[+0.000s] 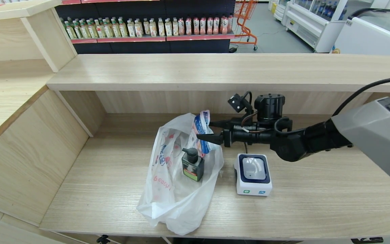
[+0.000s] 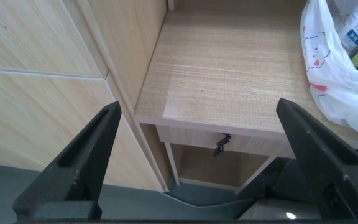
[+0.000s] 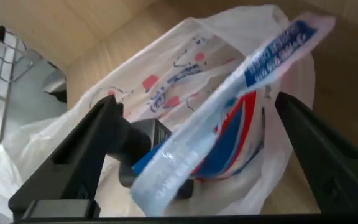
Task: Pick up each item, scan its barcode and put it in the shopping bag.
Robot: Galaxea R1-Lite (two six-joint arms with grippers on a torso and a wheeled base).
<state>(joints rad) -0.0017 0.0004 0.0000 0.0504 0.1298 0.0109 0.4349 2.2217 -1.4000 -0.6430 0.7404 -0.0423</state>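
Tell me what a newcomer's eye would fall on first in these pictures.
First comes the white shopping bag slumped open mid-counter, with a dark pump bottle inside and a blue, red and white packet sticking up at its far end. Next is the right gripper, open at that packet, and the white barcode scanner on the counter just right of the bag.

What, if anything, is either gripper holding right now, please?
Nothing: the left gripper and right gripper are open; the packet sits loose in the shopping bag.
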